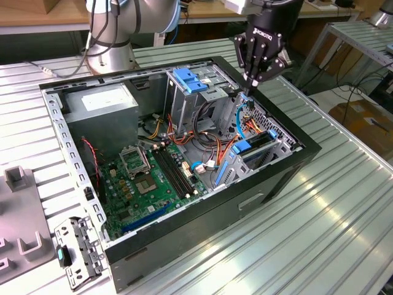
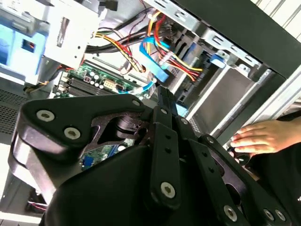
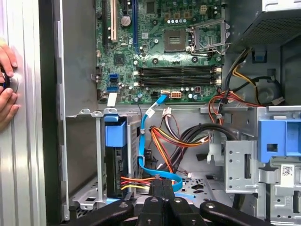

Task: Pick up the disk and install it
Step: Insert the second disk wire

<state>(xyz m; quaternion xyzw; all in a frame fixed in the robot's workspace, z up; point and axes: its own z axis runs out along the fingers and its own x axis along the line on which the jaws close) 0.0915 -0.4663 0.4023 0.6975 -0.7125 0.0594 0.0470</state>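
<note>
The disk (image 1: 253, 147) sits upright in the drive bay at the case's front corner, on the exterior view's right; its dark body shows between blue carrier ends. In the first wrist view the disk (image 3: 116, 155) stands in the metal bay with coloured power wires at its end. My gripper (image 1: 250, 86) hovers above the case's rim, behind the bay and apart from the disk. Its fingertips (image 3: 162, 186) are pressed together and shut, with nothing seen between them. A thin light-blue cable (image 3: 157, 172) runs close beside them. The gripper (image 2: 162, 92) points down into the case in the second wrist view.
A tall grey cage with a blue clip (image 1: 187, 80) stands mid-case beside the gripper. The green motherboard (image 1: 147, 178) and the power supply (image 1: 101, 107) lie further towards the exterior view's left. A person's hand (image 3: 5, 84) rests outside the case wall. A metal bracket (image 1: 77, 252) lies on the table.
</note>
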